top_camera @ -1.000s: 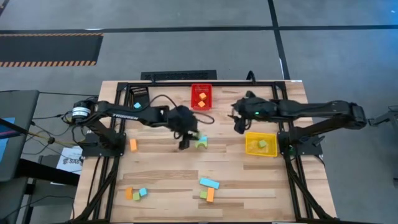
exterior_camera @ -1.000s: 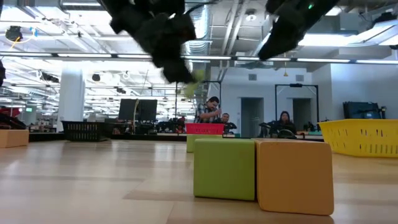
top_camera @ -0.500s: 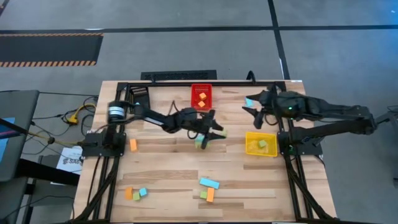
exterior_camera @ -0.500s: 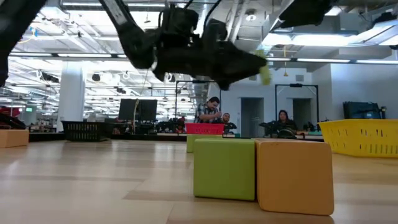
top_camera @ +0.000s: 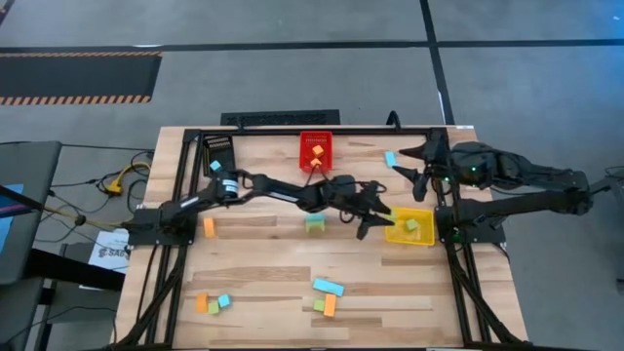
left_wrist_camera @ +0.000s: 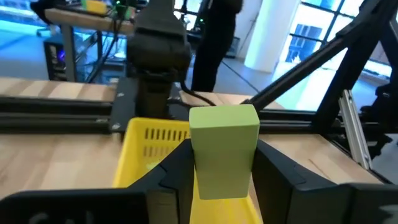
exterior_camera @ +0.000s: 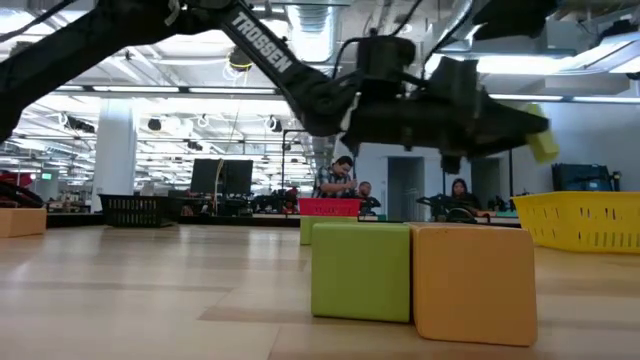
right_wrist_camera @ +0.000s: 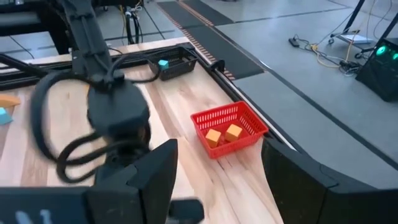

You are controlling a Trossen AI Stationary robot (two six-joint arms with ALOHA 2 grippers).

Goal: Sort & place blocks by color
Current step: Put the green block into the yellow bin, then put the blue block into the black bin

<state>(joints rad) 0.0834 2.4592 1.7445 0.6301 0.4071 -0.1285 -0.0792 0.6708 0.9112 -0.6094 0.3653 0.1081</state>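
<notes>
Left wrist view: my left pincer (left_wrist_camera: 224,171) pinches a light green cube block (left_wrist_camera: 224,149) over the yellow plastic bin (left_wrist_camera: 152,146)'s rim; releasing now risks bouncing it onto the counter (left_wrist_camera: 56,149).

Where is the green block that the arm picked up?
The green block is clamped in the left tool, in the air right of the table's middle, just short of the yellow bin by the high view.

Left end effector (top_camera: 375,220) carried green block (left_wrist_camera: 222,149) rightward to yellow bin (top_camera: 394,231).
</notes>
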